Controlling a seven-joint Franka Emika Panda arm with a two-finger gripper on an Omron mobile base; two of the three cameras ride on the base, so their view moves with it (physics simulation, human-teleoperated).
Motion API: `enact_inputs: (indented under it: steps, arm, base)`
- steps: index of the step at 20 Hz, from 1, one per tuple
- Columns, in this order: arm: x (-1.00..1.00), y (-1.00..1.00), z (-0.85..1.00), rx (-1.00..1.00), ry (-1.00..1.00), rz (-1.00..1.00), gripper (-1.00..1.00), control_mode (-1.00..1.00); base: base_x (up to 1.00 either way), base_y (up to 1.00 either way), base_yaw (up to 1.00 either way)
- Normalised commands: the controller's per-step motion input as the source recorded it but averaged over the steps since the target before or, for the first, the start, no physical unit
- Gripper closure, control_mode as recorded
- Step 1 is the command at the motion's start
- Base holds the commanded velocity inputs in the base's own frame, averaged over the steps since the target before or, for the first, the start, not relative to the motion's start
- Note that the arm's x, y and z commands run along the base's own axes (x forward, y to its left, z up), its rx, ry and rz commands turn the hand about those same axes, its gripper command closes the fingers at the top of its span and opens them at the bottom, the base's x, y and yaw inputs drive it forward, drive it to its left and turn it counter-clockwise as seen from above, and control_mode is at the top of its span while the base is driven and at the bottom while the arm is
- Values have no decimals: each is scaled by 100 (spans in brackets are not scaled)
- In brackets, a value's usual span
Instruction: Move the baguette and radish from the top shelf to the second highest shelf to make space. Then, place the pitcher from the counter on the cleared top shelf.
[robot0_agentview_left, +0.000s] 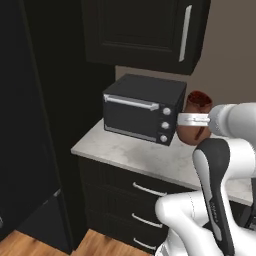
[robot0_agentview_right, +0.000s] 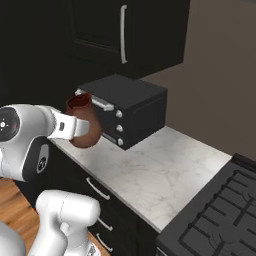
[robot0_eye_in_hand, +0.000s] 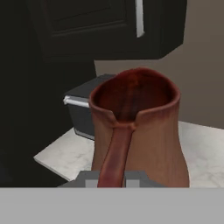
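I see my gripper (robot0_eye_in_hand: 113, 178) clamped on the handle of the pitcher (robot0_eye_in_hand: 142, 131), which is above the counter (robot0_agentview_right: 165, 175) just beside the black toaster oven (robot0_agentview_left: 144, 108), a dark wall cabinet (robot0_agentview_left: 145, 30) overhead.

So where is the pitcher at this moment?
The pitcher is upright in the gripper, which is shut on its handle, just right of the black toaster oven by the counter.
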Motion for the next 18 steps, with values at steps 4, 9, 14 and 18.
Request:
enact_inputs:
  steps: [4, 9, 14, 18]
  arm:
    - [0, 0, 0, 0, 0, 0, 100, 100]
    - [0, 0, 0, 0, 0, 0, 100, 100]
    - [0, 0, 0, 0, 0, 0, 100, 100]
    - [0, 0, 0, 0, 0, 0, 100, 100]
  base:
    - [-53, 36, 44]
    - [-13, 85, 50]
    - [1, 100, 48]
    - [24, 100, 43]
